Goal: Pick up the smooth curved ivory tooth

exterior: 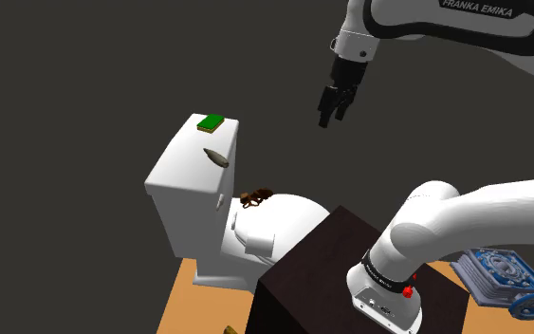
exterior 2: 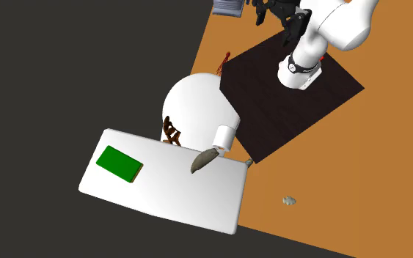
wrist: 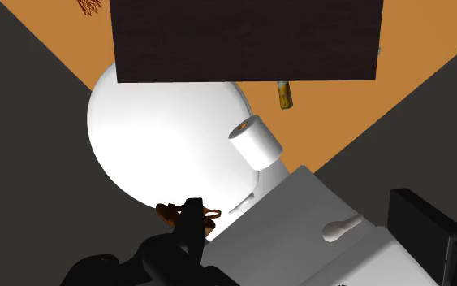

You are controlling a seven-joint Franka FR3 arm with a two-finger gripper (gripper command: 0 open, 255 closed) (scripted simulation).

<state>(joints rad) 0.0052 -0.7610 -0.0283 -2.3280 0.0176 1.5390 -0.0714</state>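
We see the all-black two-finger hand (exterior: 333, 114) hanging in the air well above and off to one side of a white toilet (exterior: 274, 232), touching nothing. In the wrist view its fingers (wrist: 192, 218) stand spread wide apart with nothing between them. The smooth curved tooth (exterior: 215, 157) looks drab grey-brown in the two exterior views. It lies flat on the toilet's flat white tank lid (exterior: 184, 161), close to the edge that faces the bowl. We find a flat green rectangular block (exterior: 211, 122) on the same lid, well apart from the tooth, towards the other end. A small tangled brown object (exterior: 255, 197) sits on the rounded white seat cover, just beside the tank. A white paper roll (exterior 2: 224, 137) shows near the tooth in the second exterior view. The arm's dark box stand (exterior: 336, 261) rests on an orange floor (exterior 2: 329, 176) beside the toilet.
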